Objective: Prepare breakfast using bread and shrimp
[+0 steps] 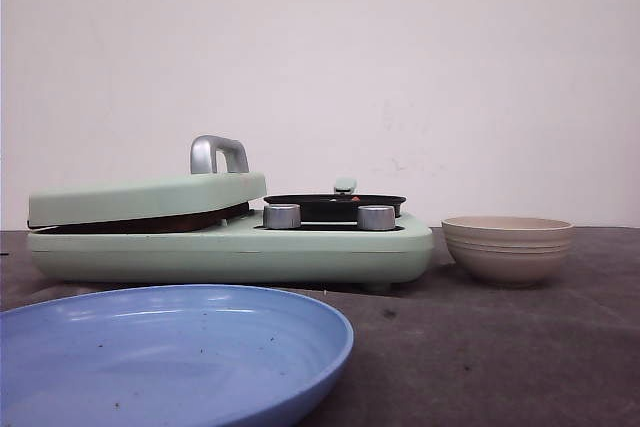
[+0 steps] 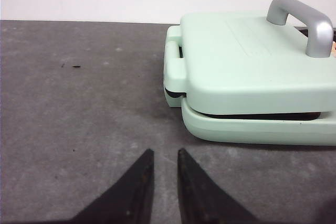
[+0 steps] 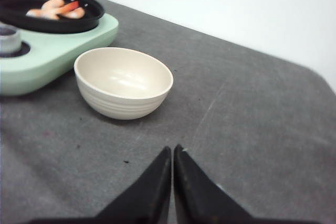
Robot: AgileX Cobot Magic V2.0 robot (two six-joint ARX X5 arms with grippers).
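Note:
The shrimp (image 3: 58, 8) are pink-orange pieces lying in the black pan (image 3: 31, 22) on the mint-green breakfast maker (image 1: 300, 247). In the front view only a tiny red bit of shrimp (image 1: 355, 199) shows above the pan rim. The bread is hidden. The maker's lid (image 2: 247, 61) with its silver handle (image 2: 310, 22) is down, and only a dark brown line shows in the gap. My left gripper (image 2: 165, 153) hovers over the mat beside the lid, slightly open and empty. My right gripper (image 3: 172, 150) is shut and empty, in front of the beige bowl (image 3: 123, 82).
A blue plate (image 1: 170, 347) lies near the front edge, left of centre. The beige ribbed bowl (image 1: 508, 247) stands empty to the right of the maker. Two silver knobs (image 1: 283, 215) sit on the maker's front. Dark grey mat covers the table.

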